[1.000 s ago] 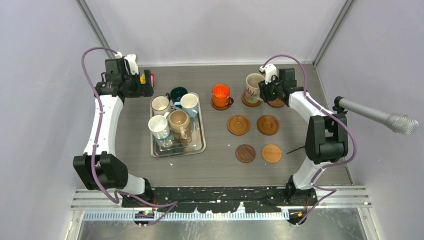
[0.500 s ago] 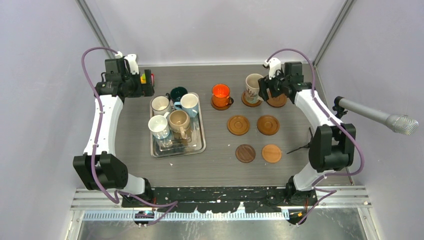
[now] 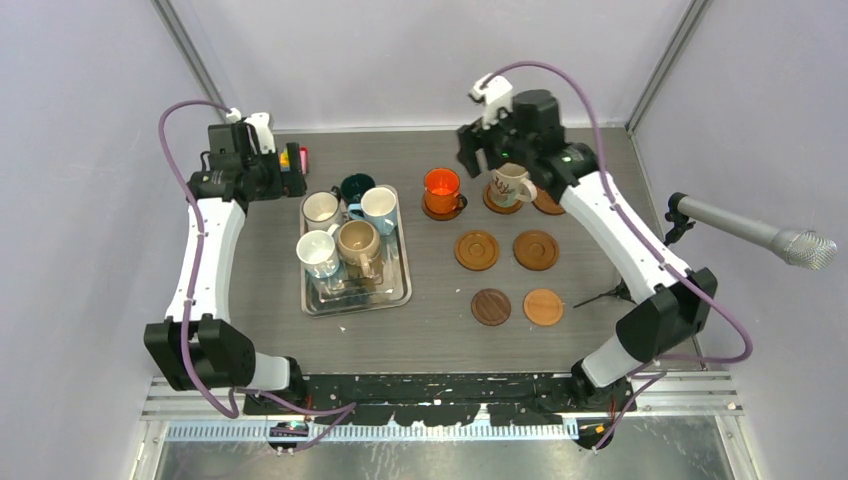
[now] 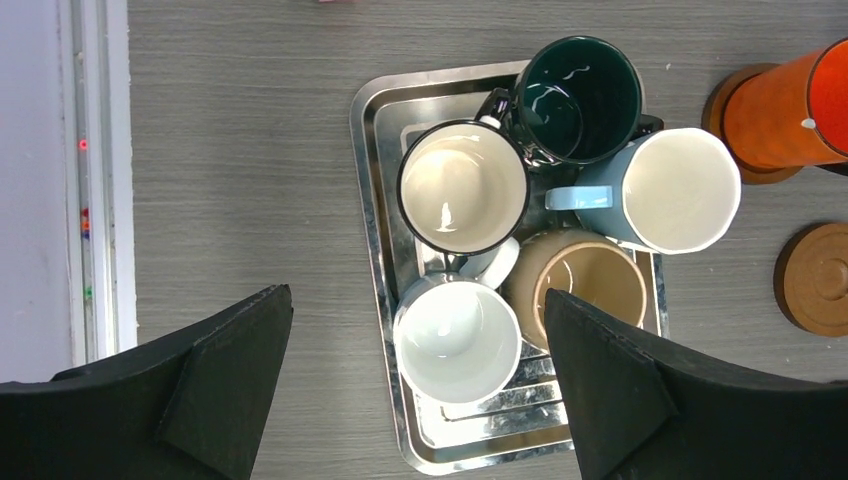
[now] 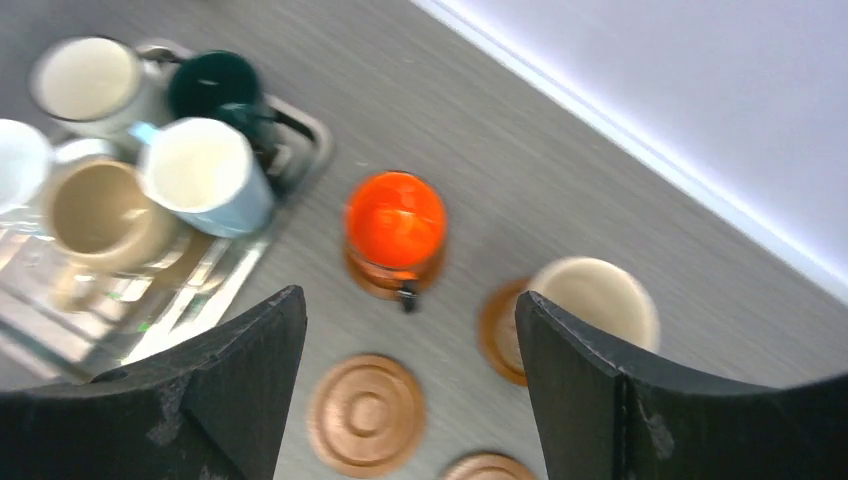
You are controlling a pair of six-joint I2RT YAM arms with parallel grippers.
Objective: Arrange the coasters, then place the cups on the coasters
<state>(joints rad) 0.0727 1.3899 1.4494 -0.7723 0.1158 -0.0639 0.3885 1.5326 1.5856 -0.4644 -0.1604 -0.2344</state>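
In your overhead view the right arm (image 3: 610, 225) is covering most of the far-right coaster (image 3: 547, 207), and the small coloured items (image 3: 293, 157) are showing too small to name. Your right wrist view is coming through blurred all over; its bottom edge is cutting off the lower coaster (image 5: 487, 468), its left edge the white mug (image 5: 15, 165). Your left wrist view's right edge is clipping the orange mug (image 4: 790, 110).

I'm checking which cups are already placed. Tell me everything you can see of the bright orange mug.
The bright orange mug looks like glossy ceramic, orange inside and out, with a small dark handle on its side. It stands upright and seems empty, on a round brown coaster in the far row, right of the silver metal tray. Only the coaster touches it.
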